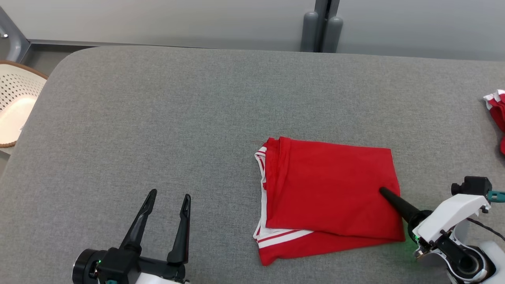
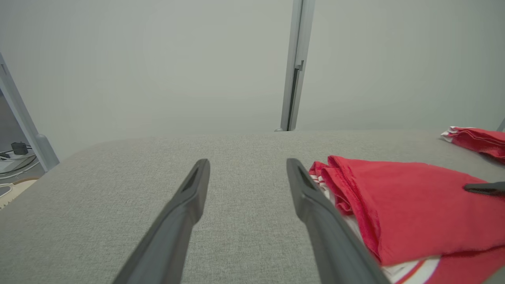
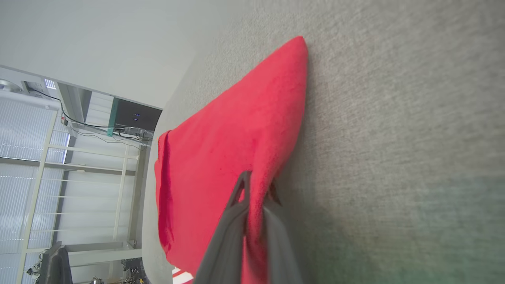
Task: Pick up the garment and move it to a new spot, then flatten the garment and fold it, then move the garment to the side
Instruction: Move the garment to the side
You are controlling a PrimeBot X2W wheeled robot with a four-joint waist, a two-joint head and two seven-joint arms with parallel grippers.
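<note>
The garment [image 1: 327, 193] is a red piece with white stripes, folded into a rough rectangle on the grey table [image 1: 158, 118], right of centre. My right gripper [image 1: 384, 192] is shut on the garment's right edge; in the right wrist view the red cloth [image 3: 221, 157] is pinched between the two fingers [image 3: 236, 213]. My left gripper [image 1: 169, 195] stands open at the lower left, well left of the garment, nothing between its fingers. The left wrist view has the garment [image 2: 414, 205] to the right of that gripper [image 2: 247, 163].
A second red and white cloth [image 1: 496, 108] lies at the table's right edge. A white perforated basket [image 1: 15, 102] stands off the table at the left. A wall with a grey post [image 1: 321, 25] runs behind the table.
</note>
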